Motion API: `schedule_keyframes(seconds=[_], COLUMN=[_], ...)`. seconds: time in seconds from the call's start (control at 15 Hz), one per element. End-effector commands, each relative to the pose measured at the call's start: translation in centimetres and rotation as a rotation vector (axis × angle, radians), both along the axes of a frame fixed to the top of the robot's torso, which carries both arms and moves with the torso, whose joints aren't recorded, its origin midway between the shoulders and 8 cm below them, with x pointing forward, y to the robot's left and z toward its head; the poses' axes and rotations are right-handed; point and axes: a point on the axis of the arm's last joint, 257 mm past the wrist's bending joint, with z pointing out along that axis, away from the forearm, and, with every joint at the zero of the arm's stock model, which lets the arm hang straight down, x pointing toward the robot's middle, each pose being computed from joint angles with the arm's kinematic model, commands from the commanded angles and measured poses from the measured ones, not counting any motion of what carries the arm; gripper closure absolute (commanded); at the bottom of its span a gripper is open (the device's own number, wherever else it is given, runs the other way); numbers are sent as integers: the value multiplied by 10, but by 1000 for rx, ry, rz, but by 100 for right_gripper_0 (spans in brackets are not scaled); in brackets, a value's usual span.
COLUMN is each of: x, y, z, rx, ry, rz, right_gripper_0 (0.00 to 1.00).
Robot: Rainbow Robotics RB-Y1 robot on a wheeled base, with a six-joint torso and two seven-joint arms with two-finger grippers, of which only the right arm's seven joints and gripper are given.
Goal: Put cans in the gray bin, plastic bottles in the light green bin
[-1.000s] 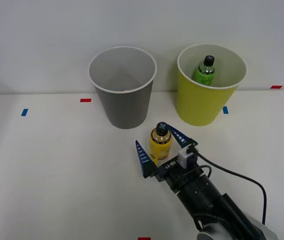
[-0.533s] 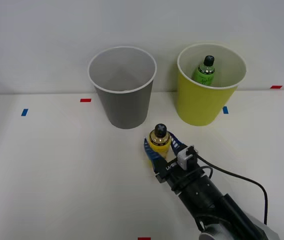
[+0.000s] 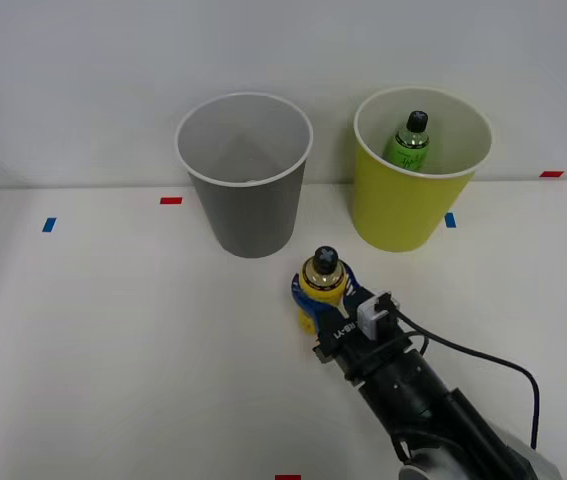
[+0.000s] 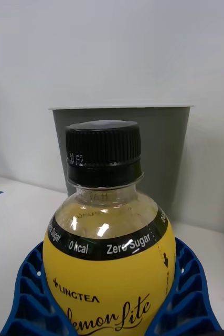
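Note:
A small yellow-labelled plastic bottle [image 3: 321,285] with a black cap stands upright on the white table, just in front of the two bins. My right gripper [image 3: 323,298] is shut on it, its blue ribbed fingers [image 4: 188,294] wrapped around the yellow body [image 4: 109,278]. The gray bin [image 3: 246,175] stands at the back, left of the bottle, and rises behind the bottle [image 4: 122,152] in the wrist view. The light green bin [image 3: 418,170] stands at the back right and holds a green bottle [image 3: 408,143] with a black cap. No cans are in view.
The white table [image 3: 113,340] stretches wide to the left and front. Small red tape marks [image 3: 171,200] and blue ones [image 3: 49,224] lie on it. A white wall stands right behind the bins. A black cable [image 3: 473,352] trails from my arm.
My fingers, spread on either side of the yellow bottle a second ago, have closed around it. The bottle stays in about the same place on the table.

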Motion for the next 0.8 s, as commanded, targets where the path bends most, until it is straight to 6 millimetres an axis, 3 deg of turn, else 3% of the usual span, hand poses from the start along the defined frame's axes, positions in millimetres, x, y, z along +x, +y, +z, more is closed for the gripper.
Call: schedule_keyframes(seconds=[0.07,0.4,0.6,0.8], x=[-5,-27,-42,-38], y=[0,-10,-13,-19], z=[4,33,70,107], rx=[12,71,149,299], ry=[-10,14,40,36], rz=[-9,-15,-4,-10], right_gripper_0=[100,100,100,100])
